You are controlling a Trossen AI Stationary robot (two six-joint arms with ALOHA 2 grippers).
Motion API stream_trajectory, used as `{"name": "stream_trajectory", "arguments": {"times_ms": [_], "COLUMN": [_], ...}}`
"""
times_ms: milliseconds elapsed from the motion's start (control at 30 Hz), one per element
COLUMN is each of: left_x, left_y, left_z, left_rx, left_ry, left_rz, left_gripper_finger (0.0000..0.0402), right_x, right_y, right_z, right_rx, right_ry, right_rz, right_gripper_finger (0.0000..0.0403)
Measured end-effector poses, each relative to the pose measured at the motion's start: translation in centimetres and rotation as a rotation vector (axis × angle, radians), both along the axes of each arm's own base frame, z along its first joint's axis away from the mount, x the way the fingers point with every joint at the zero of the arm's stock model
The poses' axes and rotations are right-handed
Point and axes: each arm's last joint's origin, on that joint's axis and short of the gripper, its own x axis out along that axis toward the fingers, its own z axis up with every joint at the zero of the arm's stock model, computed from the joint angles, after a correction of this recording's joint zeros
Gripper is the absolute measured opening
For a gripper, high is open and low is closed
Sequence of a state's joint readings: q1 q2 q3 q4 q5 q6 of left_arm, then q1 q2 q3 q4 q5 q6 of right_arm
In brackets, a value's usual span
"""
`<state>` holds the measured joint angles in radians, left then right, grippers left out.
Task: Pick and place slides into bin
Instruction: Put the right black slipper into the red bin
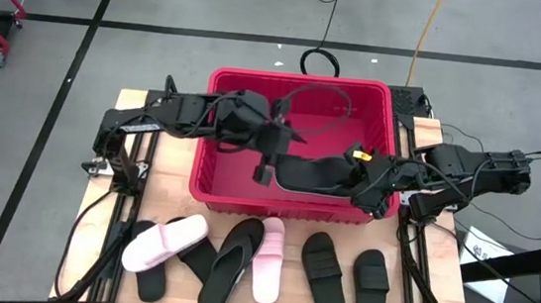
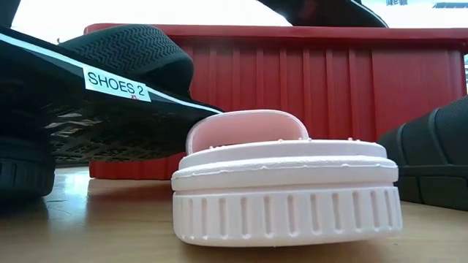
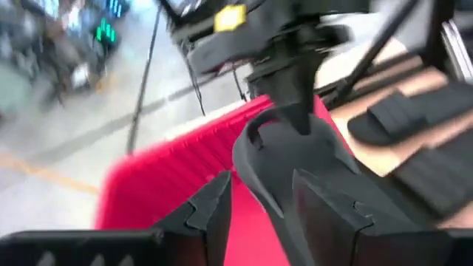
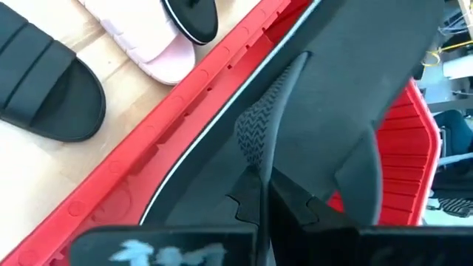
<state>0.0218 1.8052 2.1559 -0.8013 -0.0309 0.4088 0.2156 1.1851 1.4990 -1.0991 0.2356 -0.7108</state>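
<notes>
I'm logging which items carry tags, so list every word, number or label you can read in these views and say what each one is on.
"SHOES 2": white label on the edge of the black slide lying at the left in the low view, with a small red mark under the text, too small to read.
Yellow tag on the right arm near the right gripper: nothing on it can be read.
White sheet on the floor right of the table: print too small to read.

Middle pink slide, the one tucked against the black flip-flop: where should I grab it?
Take the pink slide by its broad strap, coming straight down. It lies upright, and a black flip-flop crowds its left edge, so pinching the sole's sides looks harder.
</notes>
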Motion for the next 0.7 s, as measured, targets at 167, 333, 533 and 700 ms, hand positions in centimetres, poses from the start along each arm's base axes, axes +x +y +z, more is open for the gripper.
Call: {"name": "stream_trajectory", "arguments": {"times_ms": [167, 333, 533, 700], "left_x": [0.9, 1.2, 2.9, 4.5], "left_y": [1.7, 3.1, 3.7, 3.5], "left_z": [0.0, -0.1, -1.9, -4.2], "left_rx": [-0.209, -0.333, -0.412, -0.446], "left_ry": [-0.074, -0.097, -0.042, 0.04], "left_rz": [0.132, 0.11, 0.105, 0.078], "left_gripper_finger": [0.0152, 0.0152, 0.0152, 0.0152], "right_x": [0.1, 0.1, 0.5, 0.9], "right_y": [0.0, 0.0, 0.1, 0.2], "right_z": [0.1, 0.1, 0.2, -0.6], "right_rx": [-0.009, -0.011, -0.04, -0.056], "right_ry": [-0.009, -0.011, -0.044, -0.044], "right_rz": [0.013, 0.016, 0.05, 0.07], "right_gripper_finger": [0.0, 0.0, 0.0, 0.0]}}
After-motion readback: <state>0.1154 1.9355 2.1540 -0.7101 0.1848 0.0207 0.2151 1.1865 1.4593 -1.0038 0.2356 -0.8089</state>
